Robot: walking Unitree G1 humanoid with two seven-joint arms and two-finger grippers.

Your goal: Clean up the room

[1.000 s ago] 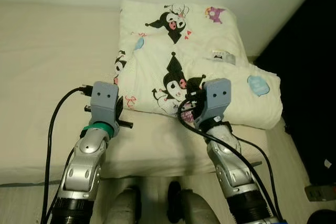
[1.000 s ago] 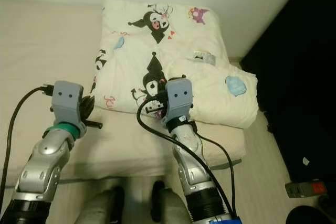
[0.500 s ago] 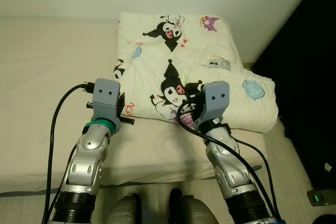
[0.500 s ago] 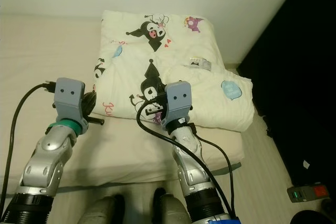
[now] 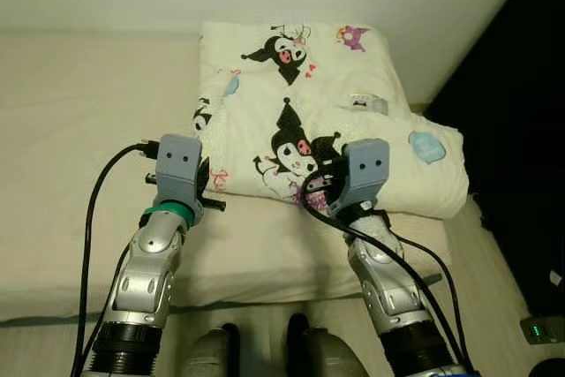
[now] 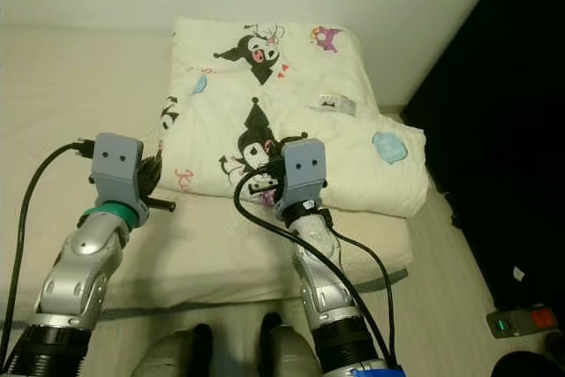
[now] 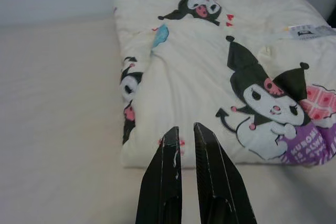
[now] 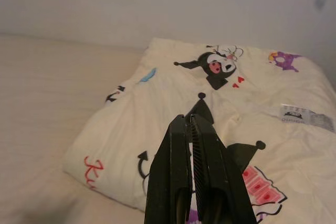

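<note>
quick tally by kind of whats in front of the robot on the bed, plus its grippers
Folded cartoon-print blanket: 1
Bed: 1
Grippers: 2, left gripper and right gripper
White care label on the blanket: 1
Total: 5

A folded cartoon-print blanket (image 5: 305,121) lies on the bed (image 5: 79,130).

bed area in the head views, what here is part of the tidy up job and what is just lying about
Part of the job:
- folded cartoon-print blanket on the bed
- left hand, fingers nearly shut, just short of the blanket's near edge
- right hand, shut, over the blanket

Just lying about:
- small device with a green light on the floor at the right
- white care tag on the blanket
</note>
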